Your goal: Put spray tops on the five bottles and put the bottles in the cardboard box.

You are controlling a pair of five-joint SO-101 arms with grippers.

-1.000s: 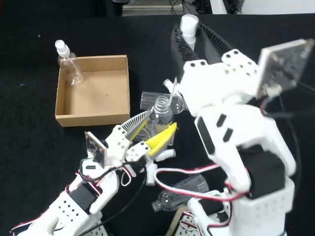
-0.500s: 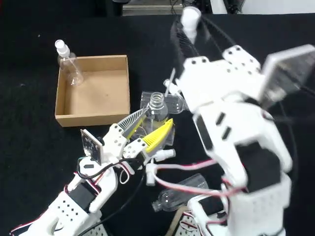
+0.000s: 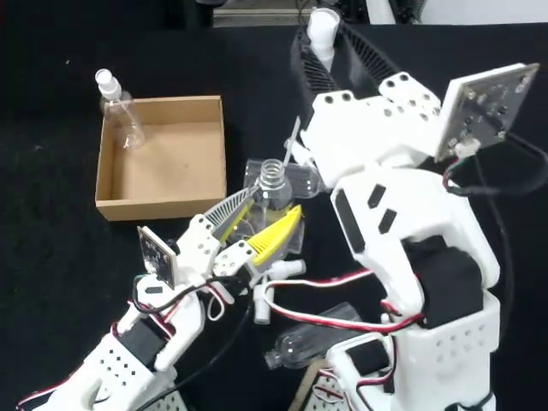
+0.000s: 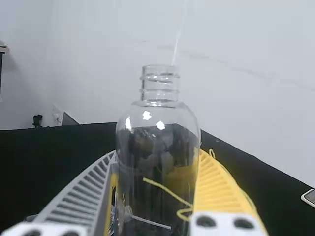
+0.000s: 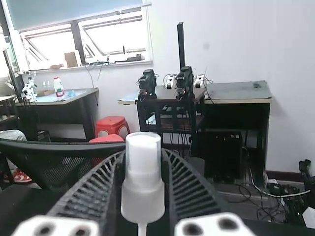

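My left gripper (image 3: 270, 212), with one grey and one yellow finger, is shut on a clear open-necked bottle (image 3: 273, 190) held upright near the table's middle. In the left wrist view the bottle (image 4: 157, 157) stands between the fingers (image 4: 216, 191). My right gripper (image 3: 324, 47) is farther back and higher, shut on a white spray top (image 3: 324, 27). Its thin dip tube (image 3: 294, 141) hangs down toward the bottle's neck. The right wrist view shows the spray top (image 5: 142, 177) clamped between black ribbed fingers (image 5: 93, 191). The cardboard box (image 3: 163, 204) lies to the left.
A bottle fitted with a spray top (image 3: 118, 110) leans at the box's far left corner. Another clear bottle (image 3: 301, 178) lies behind the held one, and one (image 3: 312, 336) lies near the right arm's base. Two loose spray tops (image 3: 284, 269) lie by the left gripper.
The left gripper shifted the bottle slightly left. The right arm barely moved, the spray top's tube still beside the bottle's mouth.
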